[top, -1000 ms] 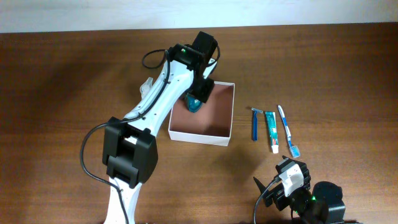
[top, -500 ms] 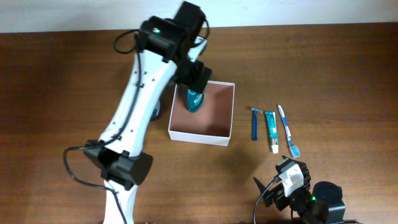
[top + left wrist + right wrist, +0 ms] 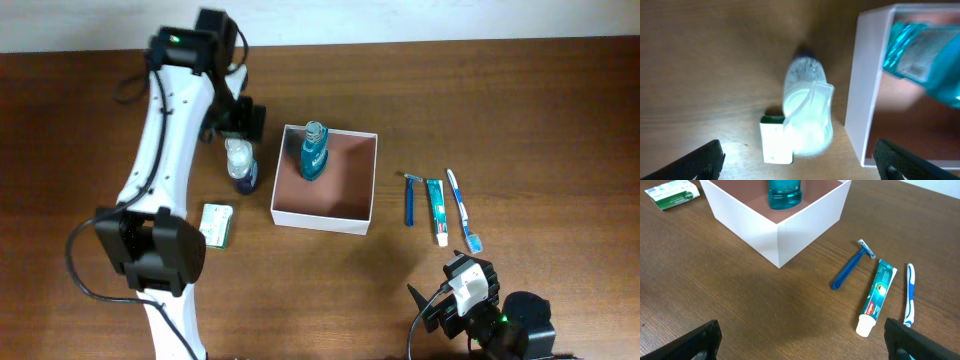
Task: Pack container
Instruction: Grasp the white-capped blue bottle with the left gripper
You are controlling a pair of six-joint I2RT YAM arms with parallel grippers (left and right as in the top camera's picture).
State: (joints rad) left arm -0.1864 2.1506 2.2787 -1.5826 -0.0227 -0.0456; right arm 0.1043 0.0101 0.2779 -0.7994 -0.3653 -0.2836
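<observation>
Overhead: container (image 3: 322,217), a square shallow white cardboard box with a matt pinkish-brown inside, sits mid-table on dark wood-grain table (image 3: 540,110). Teal translucent bottle (image 3: 313,162) stands upright in its left half. Just left of the box stands a clear-and-white bottle (image 3: 240,166) with a dark base. A flat green-and-white packet (image 3: 216,224) lies nearer the front. Right of the box, apart from it, lie side by side a blue razor (image 3: 410,200), a toothpaste tube (image 3: 437,210) and a blue-white toothbrush (image 3: 462,208). Left gripper (image 3: 240,128) hangs over the clear bottle; finger gap not readable from here. Right arm (image 3: 485,315) is folded at the near edge, partly cut off. Left wrist: picture blurred. Black fingertips (image 3: 705,157) sit in the two lower corners, jaws spread wide, nothing between them in contact. Clear bottle and packet are below, box wall to the right, teal bottle cut by the frame edge. Right wrist: right gripper (image 3: 801,330) has its jaws wide apart and holds nothing, over bare wood. A sharp white box corner is ahead. The teal bottle's top is cropped. The toothbrush's lower end is hard to make out by the right finger.
</observation>
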